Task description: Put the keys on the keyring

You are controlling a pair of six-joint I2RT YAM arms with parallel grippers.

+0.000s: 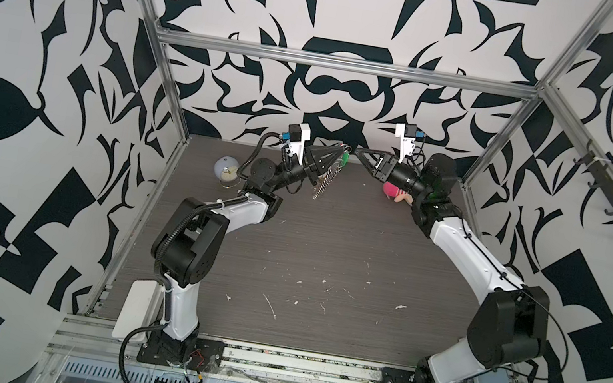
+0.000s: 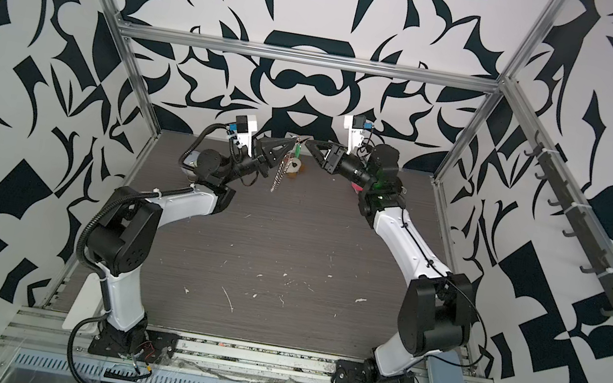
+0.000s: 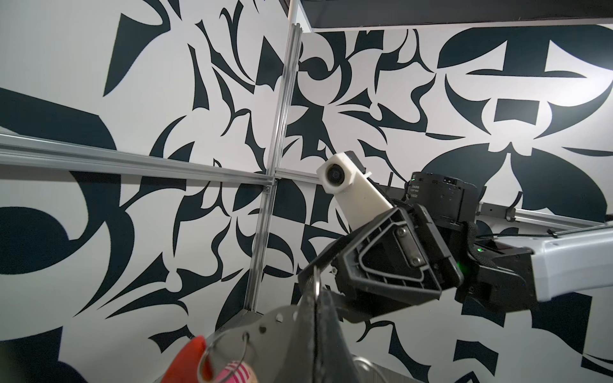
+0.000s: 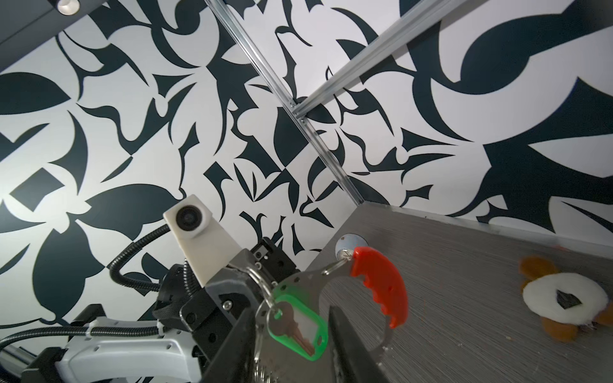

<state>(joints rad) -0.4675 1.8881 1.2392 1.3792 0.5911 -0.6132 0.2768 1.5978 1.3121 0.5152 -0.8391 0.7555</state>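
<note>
keys (image 1: pixel 344 159) hanging, long axis vertical, keyring (image 1: pixel 324 183) dangling downward

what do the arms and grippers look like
Both are white shells over black joints. The left arm carries a ribbed black hose; the right arm a thin black cable. The left gripper and right gripper are black and triangular, each beside a white camera mount.

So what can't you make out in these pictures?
Both top views: green key tag too small to show whether it's threaded.
Right wrist view: keyring chain cut off by the bottom edge.
Left wrist view: tag unseen, likely behind left pincer.
In a top view: pink toy mostly behind right arm.
</note>
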